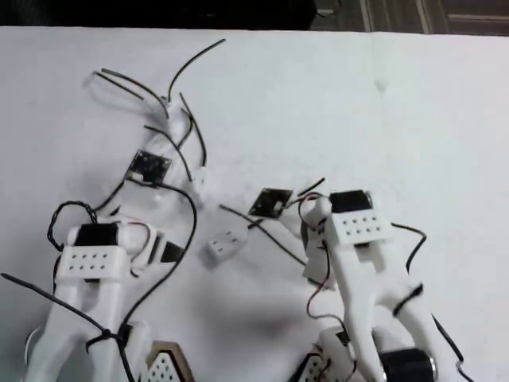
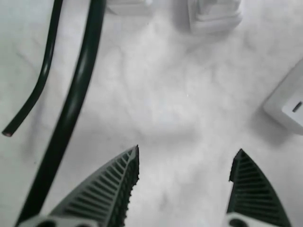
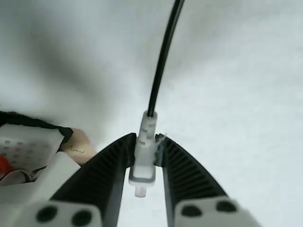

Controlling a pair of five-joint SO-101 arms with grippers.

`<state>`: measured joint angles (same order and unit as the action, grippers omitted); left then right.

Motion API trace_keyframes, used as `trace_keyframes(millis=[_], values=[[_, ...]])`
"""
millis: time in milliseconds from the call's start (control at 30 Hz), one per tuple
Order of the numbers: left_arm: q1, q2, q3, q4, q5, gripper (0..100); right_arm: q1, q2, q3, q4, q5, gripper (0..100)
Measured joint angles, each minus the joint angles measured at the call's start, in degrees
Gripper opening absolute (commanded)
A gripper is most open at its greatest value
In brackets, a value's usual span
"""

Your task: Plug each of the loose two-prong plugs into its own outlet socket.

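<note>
From the high view, the white table point(image 1: 398, 111) carries a scatter of thin black leads point(image 1: 193, 57) and a small white socket block point(image 1: 225, 245), which lies between the two arms. The left arm point(image 1: 94, 261) sits to one side of the block and the right arm point(image 1: 359, 226) to the other. Two dark square circuit boards sit on the arms. They are neither sockets nor plug bodies. Nothing here reads as a plug seated in a socket.

In the left wrist view, the left gripper point(image 2: 188, 152) hangs just over bare table with its ribbed fingers point(image 2: 116, 189) spread wide and nothing between them. A thick dark cable point(image 2: 71, 118) runs past the outer side of one finger. A corner of the socket block point(image 2: 286, 106) lies beyond the outer side of the other finger, a little ahead of its tip and not touching it.

In the right wrist view, the right gripper point(image 3: 146, 141) is closed on a white two-prong plug point(image 3: 142, 175). The plug body is pinched between the finger pads near their tips, and its black lead point(image 3: 161, 61) runs out ahead of the fingers. The prong end is not clear enough to read.

By my judgement the task is barely begun. One plug is in hand but not inserted, and the others appear loose.
</note>
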<state>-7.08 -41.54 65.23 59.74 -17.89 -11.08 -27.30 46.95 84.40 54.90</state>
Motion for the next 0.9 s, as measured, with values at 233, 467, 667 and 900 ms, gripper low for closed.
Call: trace_keyframes(millis=[233, 467, 667, 900], values=[[0.0, 0.0, 0.0, 0.0, 0.0, 31, -0.8, -14.9, 0.0, 1.0, 0.0, 1.8], [0.0, 0.0, 0.0, 0.0, 0.0, 31, -6.3, -26.8, 0.0, 3.1, -25.0, 1.7], [-1.3, 0.0, 0.0, -0.6, 0.0, 31, -16.3, -29.7, 0.0, -0.8, -48.1, 1.7], [-3.6, 0.0, 0.0, -2.3, 0.0, 31, -18.6, -30.0, 0.1, -8.0, -55.2, 1.7]])
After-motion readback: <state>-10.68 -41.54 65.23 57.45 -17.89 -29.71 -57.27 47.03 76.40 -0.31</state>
